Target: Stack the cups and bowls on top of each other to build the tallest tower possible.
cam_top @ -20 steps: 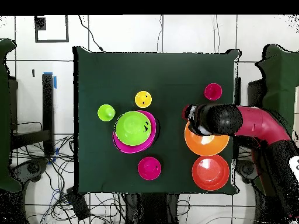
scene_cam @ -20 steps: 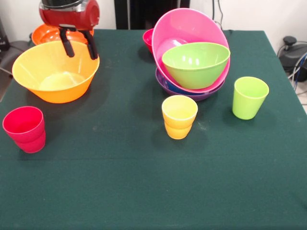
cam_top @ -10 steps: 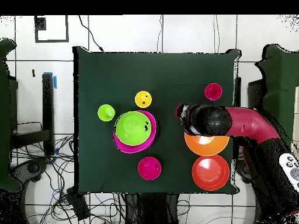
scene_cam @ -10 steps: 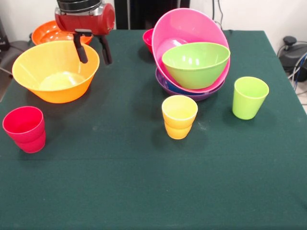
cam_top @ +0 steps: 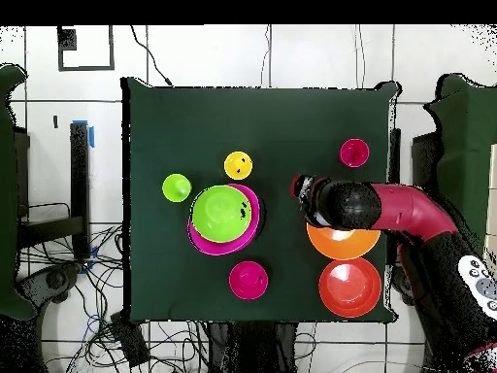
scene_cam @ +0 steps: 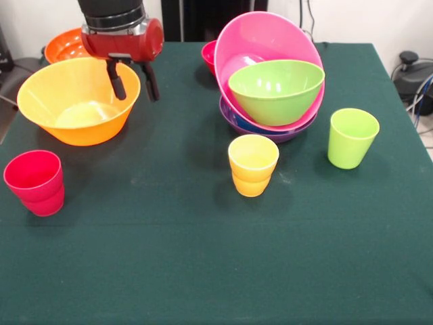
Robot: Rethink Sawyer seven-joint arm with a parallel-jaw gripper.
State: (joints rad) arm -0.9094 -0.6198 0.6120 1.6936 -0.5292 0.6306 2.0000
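A: Where does everything sit, biggest first?

B: The tower (scene_cam: pixel 270 81) fills the upper middle of the front view: pink bowl (scene_cam: pixel 254 34) tilted on the purple bowl (scene_cam: pixel 233 118), with the lime green bowl (scene_cam: pixel 276 89) nested in it. The light orange bowl (scene_cam: pixel 78 101) is at upper left, the red-orange bowl (scene_cam: pixel 61 46) behind it at the frame's top edge. A small red bowl (scene_cam: pixel 209 54) peeks out just left of the pink one.

A: And the cups?

B: Red cup (scene_cam: pixel 35 181) at far left, yellow cup (scene_cam: pixel 253 164) centre, lime green cup (scene_cam: pixel 352 137) at right, all loose.

A: The gripper?

B: The gripper (scene_cam: pixel 132 78) hangs beside the light orange bowl's right rim, fingers spread apart, holding nothing.

A: So how should the grasp go?

B: My guess is that bowl is next. Straddle the rim, one finger inside and one outside, pinch firmly, lift level, and seat it centred, since the tilted pink bowl looks unsteady.
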